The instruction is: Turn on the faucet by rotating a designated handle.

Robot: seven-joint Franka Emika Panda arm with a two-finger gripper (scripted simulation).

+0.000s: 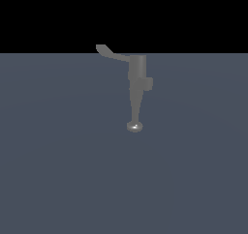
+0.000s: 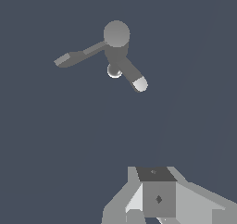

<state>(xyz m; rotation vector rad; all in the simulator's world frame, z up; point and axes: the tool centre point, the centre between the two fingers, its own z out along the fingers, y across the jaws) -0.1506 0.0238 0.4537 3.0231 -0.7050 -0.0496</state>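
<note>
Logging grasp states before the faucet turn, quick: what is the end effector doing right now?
End effector: only partly visible in the wrist view, so open or closed cannot be told; it holds nothing visible and is clear of the faucet and its handle.

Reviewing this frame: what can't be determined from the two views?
- Gripper: absent from the exterior view; in the wrist view the bottom edge cuts it off, so open or shut cannot be told.
- Gap between gripper and handle: they look apart in the wrist view, but depth is unclear.
- Faucet base: its mounting on the grey surface is not distinguishable in the exterior view.
- Handle tip: it fades into the black background.
</note>
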